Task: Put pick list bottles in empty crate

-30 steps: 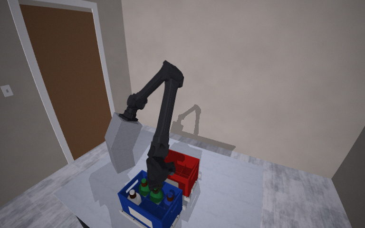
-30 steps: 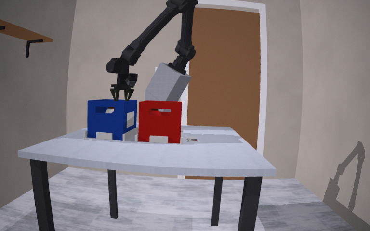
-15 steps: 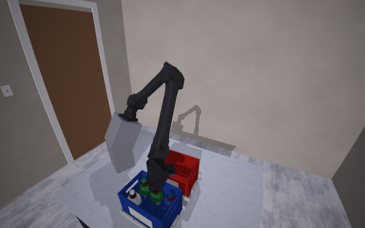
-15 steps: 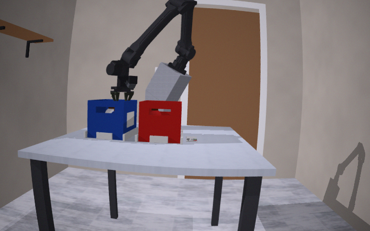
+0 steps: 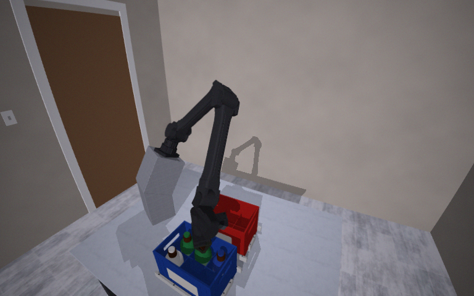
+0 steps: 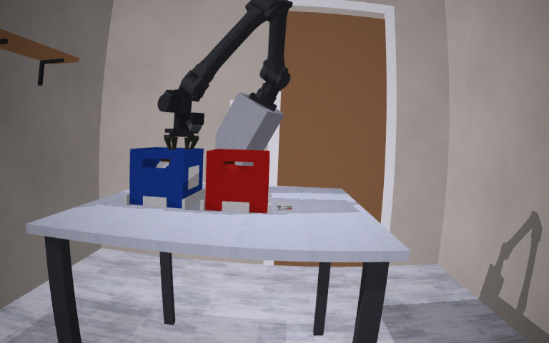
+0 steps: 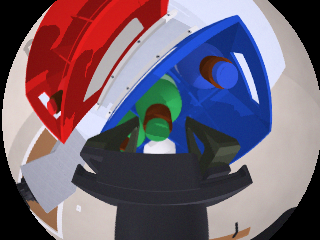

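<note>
The pincer (image 5: 202,246) (image 6: 181,147) (image 7: 162,120) stands part-wide, gripping nothing, above a green bottle (image 5: 203,257) (image 7: 159,100) in the blue crate (image 5: 227,275) (image 6: 156,181) (image 7: 256,117). From above, the white bottle (image 5: 174,258) sits toward nine o'clock, the blue bottle (image 5: 220,259) (image 7: 210,72) toward three; the red crate (image 5: 247,232) (image 6: 237,184) (image 7: 75,107) lies at two.

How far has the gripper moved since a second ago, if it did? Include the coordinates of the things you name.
Yes, a little: the gripper (image 5: 202,248) (image 6: 181,147) (image 7: 162,120) has come down slightly toward the blue crate's (image 5: 226,271) (image 6: 156,184) (image 7: 261,117) top edge.
</note>
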Robot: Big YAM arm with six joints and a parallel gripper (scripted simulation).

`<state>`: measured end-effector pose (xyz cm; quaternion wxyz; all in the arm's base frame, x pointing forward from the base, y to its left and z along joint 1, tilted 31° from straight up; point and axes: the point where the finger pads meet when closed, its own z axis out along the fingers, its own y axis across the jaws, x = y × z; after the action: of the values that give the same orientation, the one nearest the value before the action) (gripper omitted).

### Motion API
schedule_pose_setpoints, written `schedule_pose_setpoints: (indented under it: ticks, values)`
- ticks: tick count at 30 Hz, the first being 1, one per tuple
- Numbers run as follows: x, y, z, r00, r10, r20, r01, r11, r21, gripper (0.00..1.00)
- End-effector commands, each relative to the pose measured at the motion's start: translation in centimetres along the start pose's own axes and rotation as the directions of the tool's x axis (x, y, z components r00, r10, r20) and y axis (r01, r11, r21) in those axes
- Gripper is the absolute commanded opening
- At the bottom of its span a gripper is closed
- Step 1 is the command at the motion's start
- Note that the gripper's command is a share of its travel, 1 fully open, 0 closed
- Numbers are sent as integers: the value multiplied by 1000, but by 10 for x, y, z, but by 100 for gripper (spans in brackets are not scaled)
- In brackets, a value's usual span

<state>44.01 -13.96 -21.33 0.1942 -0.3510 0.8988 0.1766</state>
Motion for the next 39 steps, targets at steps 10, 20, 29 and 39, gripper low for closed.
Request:
schedule_pose_setpoints:
  ticks: [10, 20, 29, 39]
  values:
    - [-2, 7, 16, 1000, 0, -4, 0, 1000, -17, 61]
    - [-2, 8, 16, 1000, 0, -4, 0, 1000, -17, 61]
    - [-1, 10, 17, 1000, 2, -5, -2, 1000, -20, 0]
    - [-3, 7, 16, 1000, -2, -4, 2, 1000, -14, 0]
